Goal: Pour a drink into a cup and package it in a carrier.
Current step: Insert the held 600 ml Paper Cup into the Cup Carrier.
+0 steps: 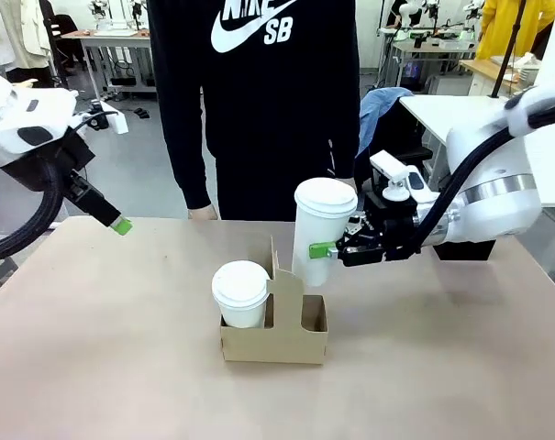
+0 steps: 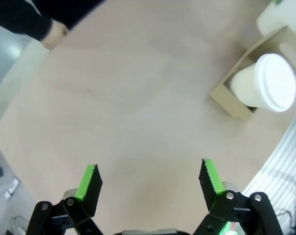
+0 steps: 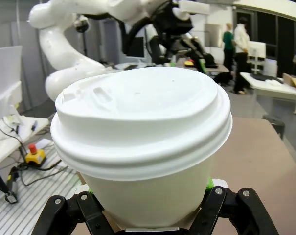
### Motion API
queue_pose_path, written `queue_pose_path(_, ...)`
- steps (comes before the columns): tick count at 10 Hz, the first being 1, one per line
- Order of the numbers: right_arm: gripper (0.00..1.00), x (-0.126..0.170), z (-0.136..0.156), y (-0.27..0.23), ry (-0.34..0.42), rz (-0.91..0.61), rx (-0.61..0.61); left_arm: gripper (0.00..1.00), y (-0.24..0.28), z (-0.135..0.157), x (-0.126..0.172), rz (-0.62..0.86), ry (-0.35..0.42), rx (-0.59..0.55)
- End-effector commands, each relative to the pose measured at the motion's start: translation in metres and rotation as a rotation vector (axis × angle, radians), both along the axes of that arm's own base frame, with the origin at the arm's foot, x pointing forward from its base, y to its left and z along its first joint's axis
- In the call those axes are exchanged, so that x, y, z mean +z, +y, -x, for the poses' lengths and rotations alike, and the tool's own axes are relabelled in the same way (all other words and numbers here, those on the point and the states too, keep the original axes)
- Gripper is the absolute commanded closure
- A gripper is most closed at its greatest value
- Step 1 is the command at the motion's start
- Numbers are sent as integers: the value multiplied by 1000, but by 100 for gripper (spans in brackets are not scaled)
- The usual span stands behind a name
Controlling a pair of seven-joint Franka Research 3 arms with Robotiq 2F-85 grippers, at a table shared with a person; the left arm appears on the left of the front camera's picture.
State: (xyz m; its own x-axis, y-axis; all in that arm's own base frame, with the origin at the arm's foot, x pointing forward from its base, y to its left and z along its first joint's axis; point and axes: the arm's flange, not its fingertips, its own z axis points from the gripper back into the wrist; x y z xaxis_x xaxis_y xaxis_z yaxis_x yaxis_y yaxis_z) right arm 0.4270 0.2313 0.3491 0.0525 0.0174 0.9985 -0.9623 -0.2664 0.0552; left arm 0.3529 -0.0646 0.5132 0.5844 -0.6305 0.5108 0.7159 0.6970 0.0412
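A workshop with further tables and equipment is seen behind a light brown bench (image 1: pixel 94 348), at whose far side a person in a black top (image 1: pixel 259 101) is standing. Near the middle of the bench, the brown cardboard carrier (image 1: pixel 275 337) is set, its upright handle rising between two slots. In the slot on the robot's left, a lidded white cup (image 1: pixel 240 293) is seated upright. A second white cup with a domed lid (image 1: pixel 322 229) is held just above the other slot, slightly tilted, its base well below the level of the handle's top. This cup is clamped at its lower wall by the right hand (image 1: pixel 332 249), which is brought in sideways from the picture's right; in the right wrist view the cup (image 3: pixel 143 142) is seen gripped between the two black fingers. The left hand (image 1: pixel 121 225) is kept well apart from the carrier, above the bench's far left part, with its green-padded fingers (image 2: pixel 91 178) spread wide and nothing between them. In the left wrist view the seated cup (image 2: pixel 267 83) and the carrier (image 2: pixel 231 100) are seen at the upper right, and a hand of the person (image 2: pixel 52 34) at the bench's edge.
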Motion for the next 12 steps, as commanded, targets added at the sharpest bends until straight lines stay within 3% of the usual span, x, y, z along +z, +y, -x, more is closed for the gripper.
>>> queue_pose_path(1, 19, -4, -2, 3, 0, -24, 65, 0, 13, 23, -28, 31, -44, -75)
queue_pose_path(2, 19, -7, 1, 4, 21, -17, 95, 0, 12, 20, -28, 41, -18, -30)
queue_pose_path(3, 19, -10, 3, 7, 32, -15, 114, 0, 9, -3, 0, 5, -14, -23)
queue_pose_path(12, 19, -57, 2, 14, 105, 52, 174, 0, 9, -3, 0, 5, -14, -23)
